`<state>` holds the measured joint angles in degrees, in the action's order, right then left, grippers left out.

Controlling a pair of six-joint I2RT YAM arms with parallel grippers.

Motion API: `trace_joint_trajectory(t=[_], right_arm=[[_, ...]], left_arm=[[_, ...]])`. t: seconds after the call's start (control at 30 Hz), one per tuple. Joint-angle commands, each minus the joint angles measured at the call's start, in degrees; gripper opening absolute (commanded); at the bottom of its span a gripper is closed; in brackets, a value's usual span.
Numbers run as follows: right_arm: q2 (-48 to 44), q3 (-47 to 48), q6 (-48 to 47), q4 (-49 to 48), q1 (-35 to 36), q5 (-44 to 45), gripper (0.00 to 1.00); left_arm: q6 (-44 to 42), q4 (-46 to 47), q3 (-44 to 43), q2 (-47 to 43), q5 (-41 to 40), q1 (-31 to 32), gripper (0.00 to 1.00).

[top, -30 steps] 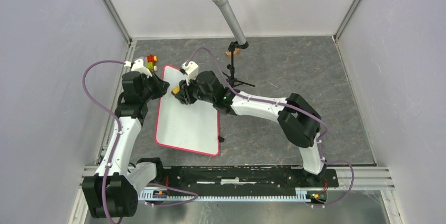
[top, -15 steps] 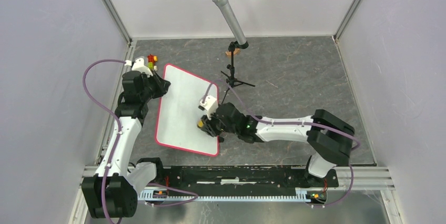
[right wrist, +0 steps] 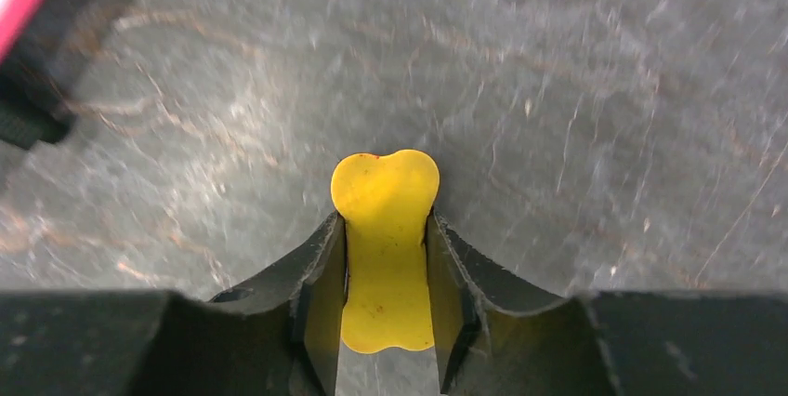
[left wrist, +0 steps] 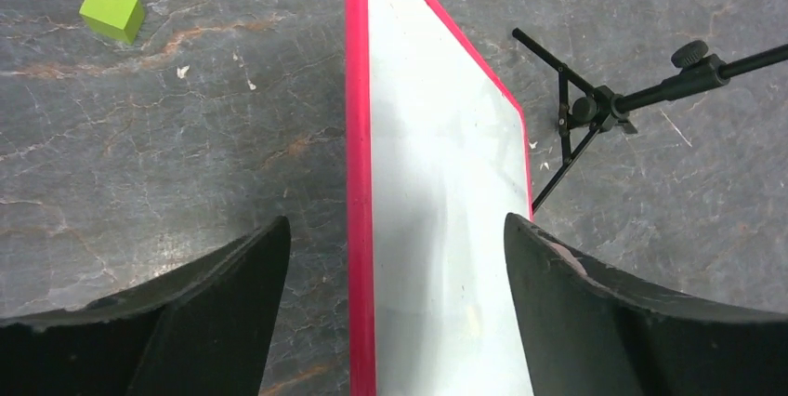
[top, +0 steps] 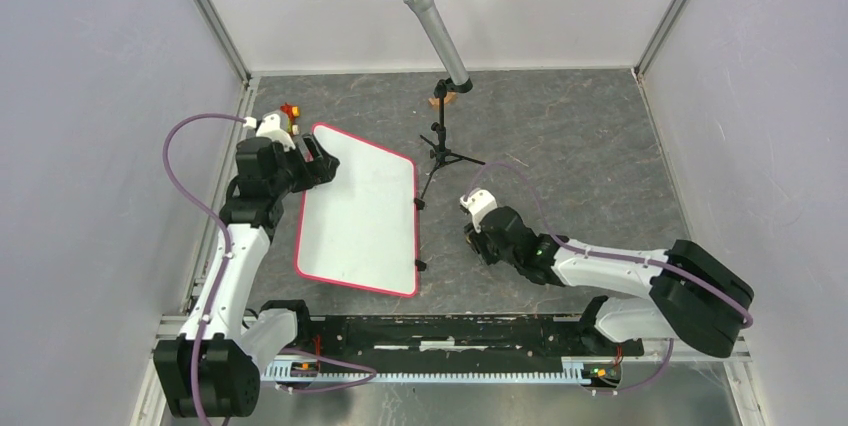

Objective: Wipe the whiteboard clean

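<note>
The whiteboard stands tilted over the grey floor, white and free of writing, with a red-pink rim. My left gripper stands open at its far left corner. In the left wrist view the jaws straddle the board's left rim without touching it. My right gripper is low over the floor, to the right of the board and apart from it. It is shut on a yellow bone-shaped eraser, which is pinched at its narrow waist.
A microphone leans on a small black tripod just beyond the board's far right corner. Small coloured blocks sit behind my left wrist, and a green cube shows there. Two black clips stick out from the board's right edge.
My right gripper carried the yellow eraser from the board's far end down to its near right edge, then off onto the floor at the right. My left gripper opened at the board's corner.
</note>
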<state>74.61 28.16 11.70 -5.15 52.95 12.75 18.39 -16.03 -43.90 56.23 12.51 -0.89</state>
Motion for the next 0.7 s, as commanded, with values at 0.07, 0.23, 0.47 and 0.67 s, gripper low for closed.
trace_joint_trajectory(t=[0.07,0.23,0.47,0.67], right_arm=[[-4.6,-2.6,0.5,4.4,-0.1,1.8,0.48],[-8.7,-1.5,-1.0,8.0,-0.3,-0.4,0.84],[-20.9,7.6,-5.8,19.4,-0.2,8.7,0.98],[-31.9,19.0,-11.0,25.3,-0.2,21.6,0.98]], left_arm=[[-4.1,-1.3,-1.5,-4.2,-2.4,0.2,0.99],[-6.5,-6.0,-5.4,-8.2,-5.2,0.2,1.00],[-7.4,-6.7,-15.9,-11.6,4.5,3.7,1.00],[-3.7,7.1,-20.3,-15.0,22.2,8.7,1.00]])
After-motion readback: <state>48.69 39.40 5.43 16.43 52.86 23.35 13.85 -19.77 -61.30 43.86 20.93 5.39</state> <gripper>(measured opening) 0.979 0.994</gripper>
